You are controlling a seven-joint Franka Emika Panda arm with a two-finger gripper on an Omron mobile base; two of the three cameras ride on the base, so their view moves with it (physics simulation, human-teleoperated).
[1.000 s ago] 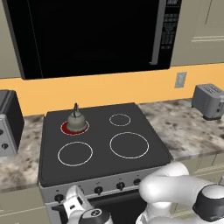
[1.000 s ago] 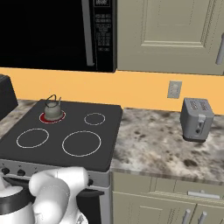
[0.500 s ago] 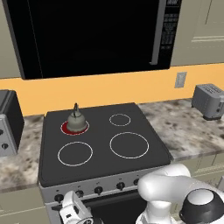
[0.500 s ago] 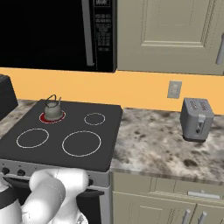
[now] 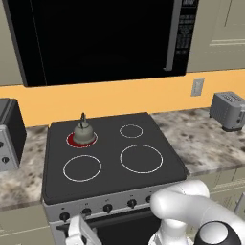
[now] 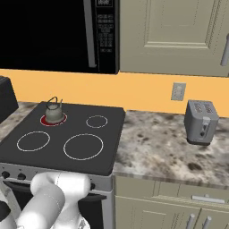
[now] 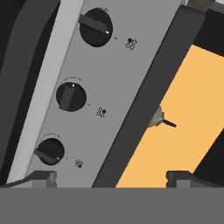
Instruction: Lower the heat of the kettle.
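The small grey-beige kettle [image 5: 83,134] [image 6: 54,112] stands on the stove's back left burner, whose ring [image 5: 72,140] glows red beneath it. In the hand view the kettle [image 7: 156,118] peeks over the stove top's edge, far from the fingers. My gripper [image 5: 81,234] [image 7: 111,179] hangs low in front of the stove's left end, open, with nothing between its wide-apart fingertips. It faces the grey control panel, where three black knobs show: one [image 7: 95,27], a second [image 7: 71,96] and a third [image 7: 49,151]. None of them is touched.
A row of several knobs [image 5: 108,207] lines the stove front. A black microwave [image 5: 95,38] hangs above the stove. A toaster [image 6: 201,121] sits on the granite counter [image 6: 156,147] to the right. A dark appliance [image 5: 9,134] stands left of the stove.
The gripper has sunk slightly lower in front of the stove's knob panel and the arm's elbow has shifted down. The kettle has not moved.
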